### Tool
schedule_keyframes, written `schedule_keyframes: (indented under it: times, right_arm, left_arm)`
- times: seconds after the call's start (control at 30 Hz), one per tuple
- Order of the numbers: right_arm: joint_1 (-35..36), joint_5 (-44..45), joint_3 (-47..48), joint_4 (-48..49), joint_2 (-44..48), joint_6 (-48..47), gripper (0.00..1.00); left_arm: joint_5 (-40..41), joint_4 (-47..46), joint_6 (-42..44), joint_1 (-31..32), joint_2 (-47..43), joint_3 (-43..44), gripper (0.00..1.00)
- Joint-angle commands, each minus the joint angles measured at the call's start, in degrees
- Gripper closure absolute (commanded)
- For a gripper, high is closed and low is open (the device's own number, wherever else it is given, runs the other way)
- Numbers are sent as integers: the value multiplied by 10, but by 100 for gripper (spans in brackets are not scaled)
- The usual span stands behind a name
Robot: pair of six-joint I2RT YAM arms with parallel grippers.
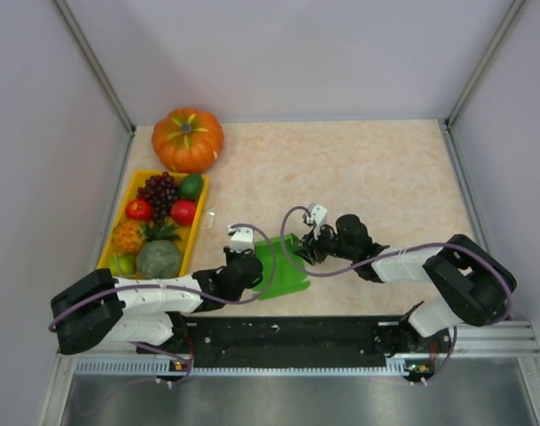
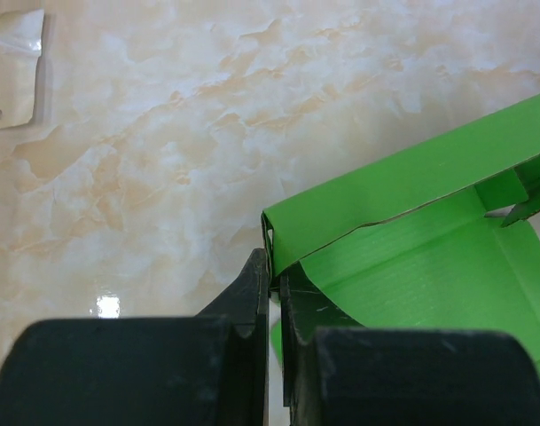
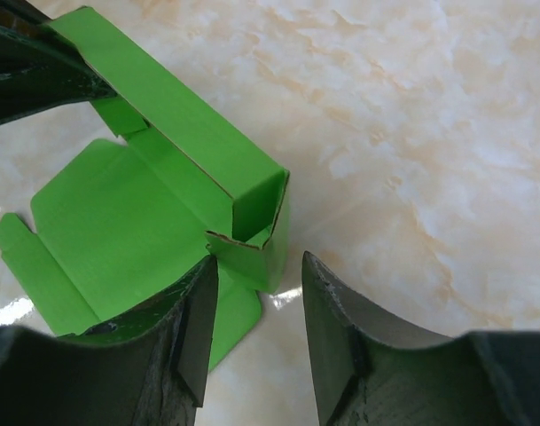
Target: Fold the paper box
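Observation:
The paper box (image 1: 284, 266) is a bright green card sheet lying near the front of the table, one long side folded up as a wall (image 2: 403, 182). My left gripper (image 2: 274, 271) is shut on the near end of that wall, its fingertips pinching the card edge. In the right wrist view the box (image 3: 128, 213) shows its flat floor, raised wall and a folded corner (image 3: 256, 244). My right gripper (image 3: 259, 280) stands open just short of that corner, its left finger (image 3: 194, 311) over the box floor and its right finger (image 3: 336, 311) over bare table. In the top view both grippers meet at the box, left gripper (image 1: 248, 264), right gripper (image 1: 307, 250).
An orange pumpkin (image 1: 188, 139) sits at the back left. A yellow tray (image 1: 117, 217) of fruit runs along the left side. A small white scrap (image 1: 211, 219) lies beside the tray, the same scrap (image 2: 12, 67) showing in the left wrist view. Grey walls enclose the table.

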State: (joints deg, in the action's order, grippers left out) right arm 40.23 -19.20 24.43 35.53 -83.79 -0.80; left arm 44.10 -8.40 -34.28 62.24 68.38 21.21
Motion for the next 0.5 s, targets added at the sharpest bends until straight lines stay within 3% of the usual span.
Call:
schedule_keyframes:
  times: [0.0,0.23,0.37,0.43,0.47]
  right_arm:
    - [2,-63,52,26,-30,-25,60]
    - [32,20,62,58,-43,-36,79]
    - [76,135,78,55,-57,-50,92]
    - [107,183,88,64,-73,-59,91]
    - [117,249,88,74,-79,-61,89]
  left_arm:
    - [-4,-38,32,1,-10,-5,100]
    - [-6,-35,36,1,-15,-5,100]
    - [-7,-33,37,1,-17,-5,100]
    - [-8,-32,36,1,-18,-4,100]
    - [-9,-32,36,1,-19,-5,100]
